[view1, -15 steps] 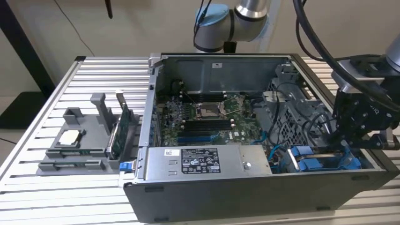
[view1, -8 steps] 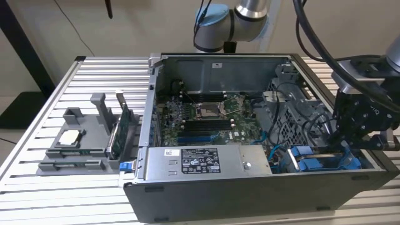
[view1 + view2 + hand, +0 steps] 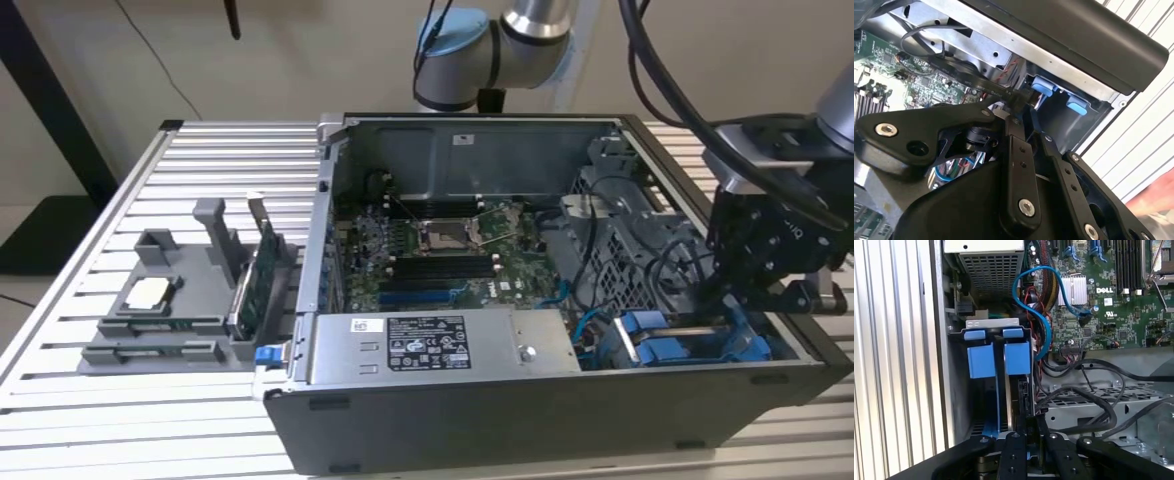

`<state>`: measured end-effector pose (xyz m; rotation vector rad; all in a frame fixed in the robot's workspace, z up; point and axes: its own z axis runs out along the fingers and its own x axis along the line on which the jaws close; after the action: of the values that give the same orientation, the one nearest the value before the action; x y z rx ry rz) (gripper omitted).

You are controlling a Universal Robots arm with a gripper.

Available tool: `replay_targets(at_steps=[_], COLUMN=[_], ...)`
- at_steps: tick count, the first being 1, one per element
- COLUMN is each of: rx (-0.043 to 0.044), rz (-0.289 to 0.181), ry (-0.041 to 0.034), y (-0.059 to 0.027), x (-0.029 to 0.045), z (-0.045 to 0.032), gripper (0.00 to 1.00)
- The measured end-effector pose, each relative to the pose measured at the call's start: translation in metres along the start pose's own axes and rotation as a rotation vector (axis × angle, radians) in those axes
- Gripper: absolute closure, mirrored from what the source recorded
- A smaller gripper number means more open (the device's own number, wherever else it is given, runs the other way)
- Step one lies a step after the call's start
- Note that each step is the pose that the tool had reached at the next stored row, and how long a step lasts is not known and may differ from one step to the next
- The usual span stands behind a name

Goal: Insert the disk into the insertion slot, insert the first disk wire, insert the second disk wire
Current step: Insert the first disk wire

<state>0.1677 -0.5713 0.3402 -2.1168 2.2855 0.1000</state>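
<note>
Gripper point(image 3: 1030, 426) fingers set close, apparently pinching plug of black disk wire point(image 3: 981, 84). Disk point(image 3: 1017, 359) already seated in insertion slot point(image 3: 961, 385), directly ahead of fingertips. Keep plug square to disk's port, push straight, gently; neighbouring black cables point(image 3: 1094, 400) beside fingers may snag.

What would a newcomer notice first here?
The open computer case lying on the slatted table dominates the exterior view, with its green motherboard exposed. At the exterior view's right, the black gripper reaches down into the case by the bright blue fittings of the insertion slot. At the exterior view's left, a grey stand holds a few components.
</note>
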Motion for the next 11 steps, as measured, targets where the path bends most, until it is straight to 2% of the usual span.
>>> replay_targets(at_steps=[11], rx=[0.0001], rz=[0.0], ry=[0.0003], y=[-0.0001], x=[0.0], z=[-0.0001], gripper=[0.81])
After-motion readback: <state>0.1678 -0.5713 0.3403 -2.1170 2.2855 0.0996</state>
